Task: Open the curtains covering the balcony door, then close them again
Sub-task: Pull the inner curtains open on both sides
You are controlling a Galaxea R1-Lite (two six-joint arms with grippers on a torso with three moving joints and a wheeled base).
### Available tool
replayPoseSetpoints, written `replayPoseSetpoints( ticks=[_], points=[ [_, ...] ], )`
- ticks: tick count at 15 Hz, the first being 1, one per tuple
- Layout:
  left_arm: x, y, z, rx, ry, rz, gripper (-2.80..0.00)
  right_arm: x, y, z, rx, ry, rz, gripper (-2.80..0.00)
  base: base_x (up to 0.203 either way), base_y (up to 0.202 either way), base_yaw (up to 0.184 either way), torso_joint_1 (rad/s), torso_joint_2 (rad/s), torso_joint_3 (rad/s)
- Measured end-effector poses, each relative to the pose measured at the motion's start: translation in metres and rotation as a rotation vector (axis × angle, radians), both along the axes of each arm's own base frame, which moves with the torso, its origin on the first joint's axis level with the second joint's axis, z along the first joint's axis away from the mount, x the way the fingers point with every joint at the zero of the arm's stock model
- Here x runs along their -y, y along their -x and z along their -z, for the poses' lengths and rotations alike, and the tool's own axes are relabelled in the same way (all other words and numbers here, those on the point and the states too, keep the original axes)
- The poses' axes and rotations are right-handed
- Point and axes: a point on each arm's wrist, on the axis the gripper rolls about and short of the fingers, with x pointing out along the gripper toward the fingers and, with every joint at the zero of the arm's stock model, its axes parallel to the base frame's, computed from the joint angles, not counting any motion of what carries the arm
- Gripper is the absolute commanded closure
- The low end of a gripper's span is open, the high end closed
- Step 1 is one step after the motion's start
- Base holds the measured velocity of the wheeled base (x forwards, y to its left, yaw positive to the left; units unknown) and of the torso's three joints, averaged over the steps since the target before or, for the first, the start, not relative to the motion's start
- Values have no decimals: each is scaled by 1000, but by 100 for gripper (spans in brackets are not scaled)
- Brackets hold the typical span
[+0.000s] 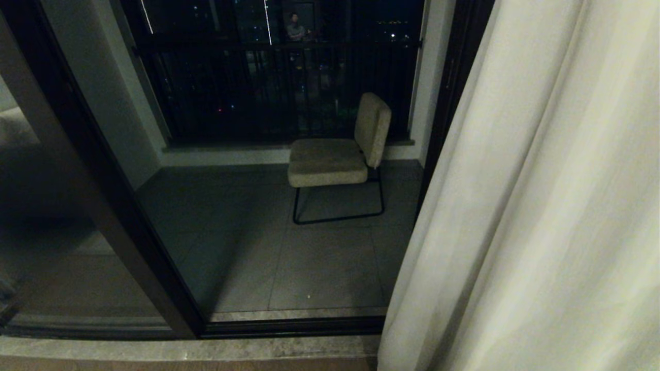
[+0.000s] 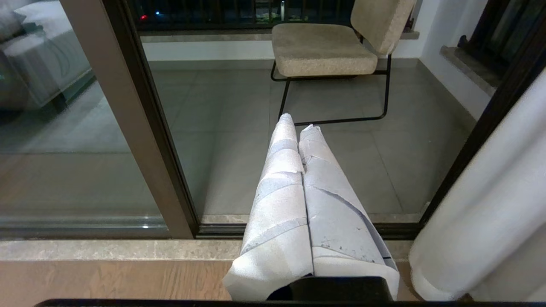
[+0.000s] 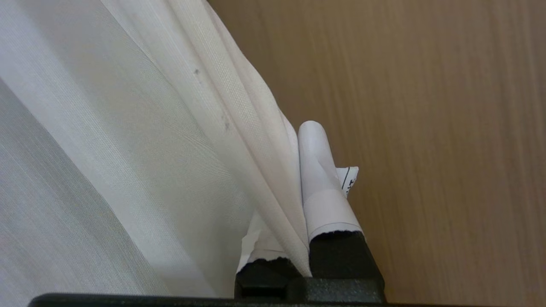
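Observation:
One panel of the cream curtains [image 1: 541, 206] hangs bunched at the right of the head view. It leaves the balcony door [image 1: 118, 206] with its dark frame and glass panes uncovered. My right gripper [image 3: 297, 145] is shut on a fold at the curtain's [image 3: 149, 149] edge. The cloth runs between its paper-wrapped fingers [image 3: 324, 187], and one of them is partly hidden behind it. My left gripper [image 2: 298, 121] is shut on nothing and hangs low in front of the door sill, left of the curtain's [image 2: 490, 213] lower part. Neither arm shows in the head view.
Beyond the glass, a beige chair [image 1: 335, 154] on a black metal frame stands on the tiled balcony before a dark railing [image 1: 278, 77]. A stone threshold [image 1: 180, 350] runs along the door's foot. Wooden floor [image 3: 426, 128] lies under my right gripper. A person [image 1: 295, 28] shows faintly in the glass.

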Motion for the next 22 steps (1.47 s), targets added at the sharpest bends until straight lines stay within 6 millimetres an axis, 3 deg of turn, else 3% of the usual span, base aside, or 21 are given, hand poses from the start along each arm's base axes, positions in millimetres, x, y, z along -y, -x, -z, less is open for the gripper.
replayPoseSetpoints(
  ticks=[4, 8, 13, 19, 20, 22],
  points=[
    [0, 0, 0, 0, -1, 1, 0, -13, 5, -6, -15, 22, -33, 0, 0, 0, 0, 0, 0, 0],
    [0, 0, 0, 0, -1, 0, 0, -39, 17, -9, -46, 42, -85, 0, 0, 0, 0, 0, 0, 0],
    [0, 0, 0, 0, -1, 0, 0, -90, 38, -5, -91, 64, -171, 0, 0, 0, 0, 0, 0, 0],
    [0, 0, 0, 0, 0, 0, 0, -154, 37, -6, -76, 163, -375, 0, 0, 0, 0, 0, 0, 0],
    [0, 0, 0, 0, 0, 0, 0, -159, 38, -7, -80, 189, -405, -280, 0, 0, 0, 0, 0, 0],
    [0, 0, 0, 0, 0, 0, 0, -164, 39, -7, -82, 204, -428, -280, 0, 0, 0, 0, 0, 0]
  ],
)
